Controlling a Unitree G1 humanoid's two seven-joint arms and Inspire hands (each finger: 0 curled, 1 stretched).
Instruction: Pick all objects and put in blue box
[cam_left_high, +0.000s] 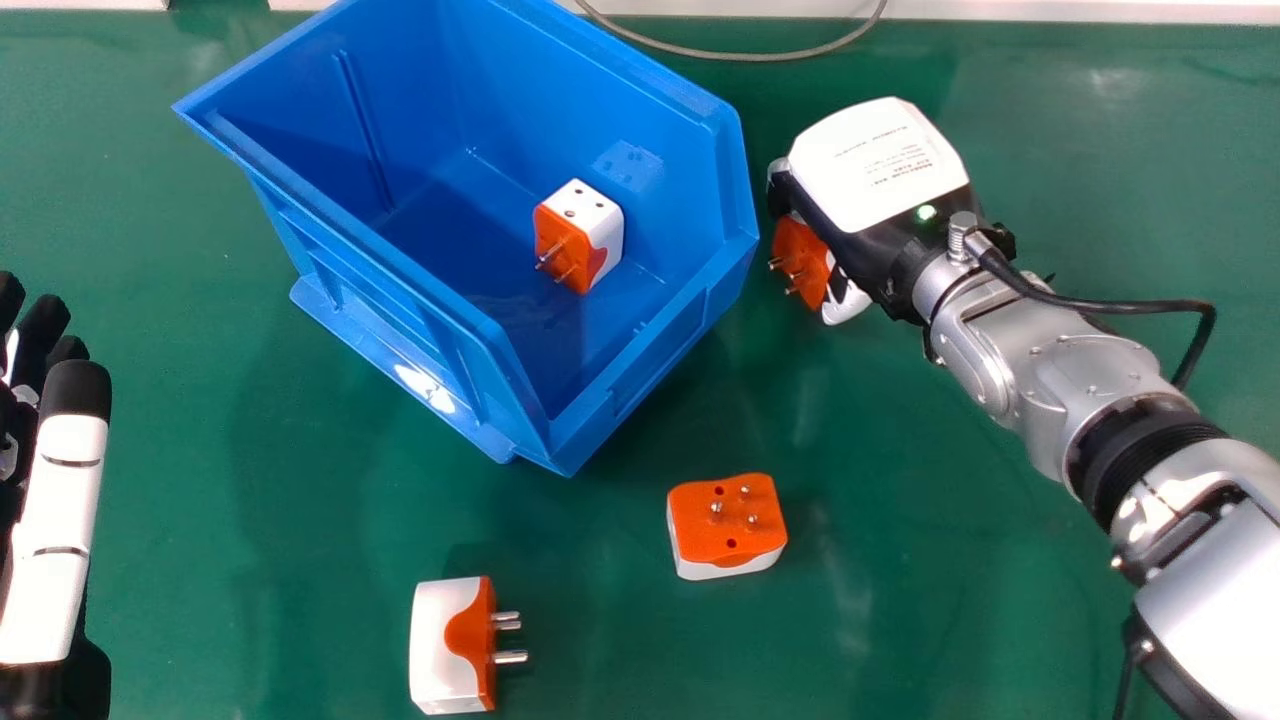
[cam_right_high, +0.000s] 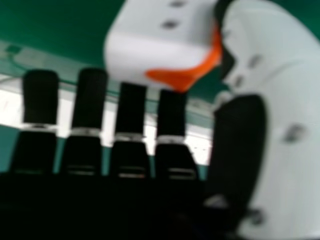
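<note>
Left hand (cam_left_high: 65, 540): left edge, thumb straight, fingers loosely extended, empty as far as it shows
Box (cam_left_high: 380, 300): upper left to upper centre, set diagonally on the green table (cam_left_high: 260, 560)
White-sided plug (cam_left_high: 445, 640): lower centre-left, on the table, pins pointing right
Boxed plug (cam_left_high: 595, 215): upper centre, on the box floor
Pins-up plug (cam_left_high: 727, 520): lower centre-right, on the table
Held plug (cam_left_high: 800, 255): upper right, just beside the box
Right hand (cam_left_high: 880, 170): upper right, partly closed, pinching the held plug between thumb and fingertips
</note>
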